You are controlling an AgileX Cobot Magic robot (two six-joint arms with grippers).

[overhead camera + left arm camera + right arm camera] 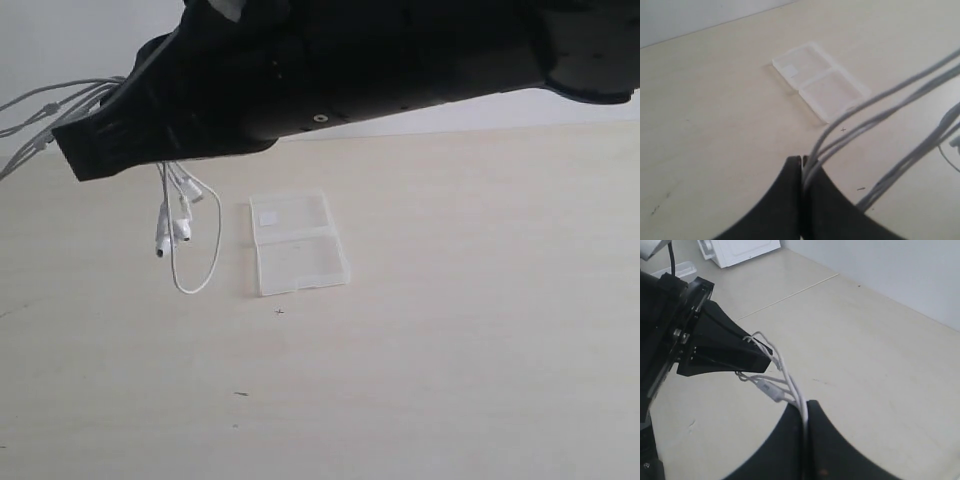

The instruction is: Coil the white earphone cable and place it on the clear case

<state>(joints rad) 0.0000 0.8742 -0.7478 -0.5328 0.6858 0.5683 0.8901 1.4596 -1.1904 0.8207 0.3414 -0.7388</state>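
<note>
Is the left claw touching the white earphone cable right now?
Touching. The left wrist view shows the left claw shut, with strands of the white earphone cable pinched between its fingers.

white earphone cable (183, 228) is bunched up in the air, earbuds and 1 loop dangling just left of the clear case (297, 243), which lies open and flat, white label on 1 half

Soft, even light keeps the pale table (450, 350) bright, with only faint shadows. In the exterior view the black arm (350, 60) near the lens is dark and featureless. In the left wrist view close cable (815, 152) strands blur; the case (820, 80) looks soft.
</note>
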